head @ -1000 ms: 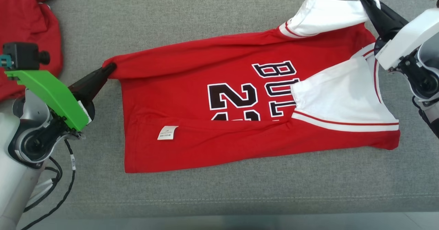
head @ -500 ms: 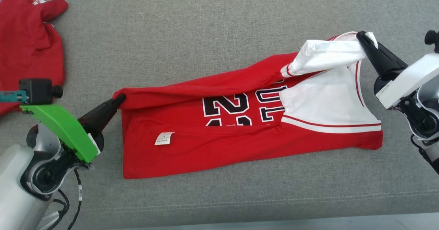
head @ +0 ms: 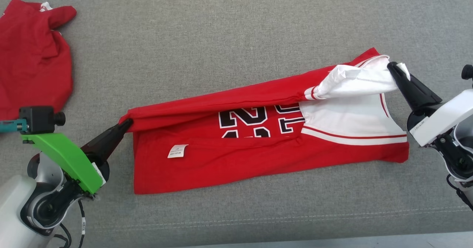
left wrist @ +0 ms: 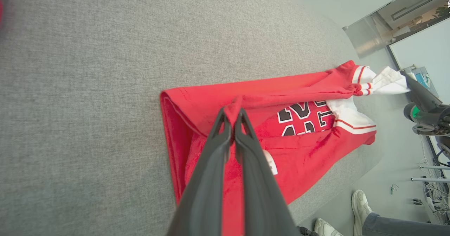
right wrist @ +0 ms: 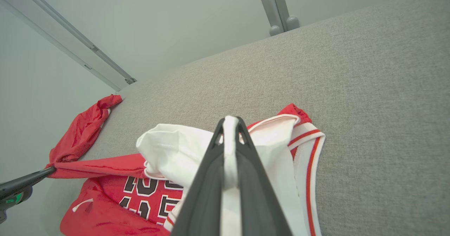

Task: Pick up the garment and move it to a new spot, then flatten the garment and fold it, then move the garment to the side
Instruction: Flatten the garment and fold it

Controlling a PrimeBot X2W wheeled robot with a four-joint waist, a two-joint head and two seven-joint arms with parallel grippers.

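Left hand pinches a hem corner of the garment, right hand pinches its white end, cloth stretched between.

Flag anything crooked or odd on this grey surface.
On the jersey, the folded-over edge runs slanted between the left hand and right hand, and the white sleeve is bunched. A second red garment lies crumpled far left.

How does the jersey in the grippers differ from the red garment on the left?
The jersey lies stretched out, pinched by the left gripper and right gripper; the red garment sits crumpled and untouched. The jersey shows white sleeves and black lettering; the red garment looks mostly plain. Both are red.
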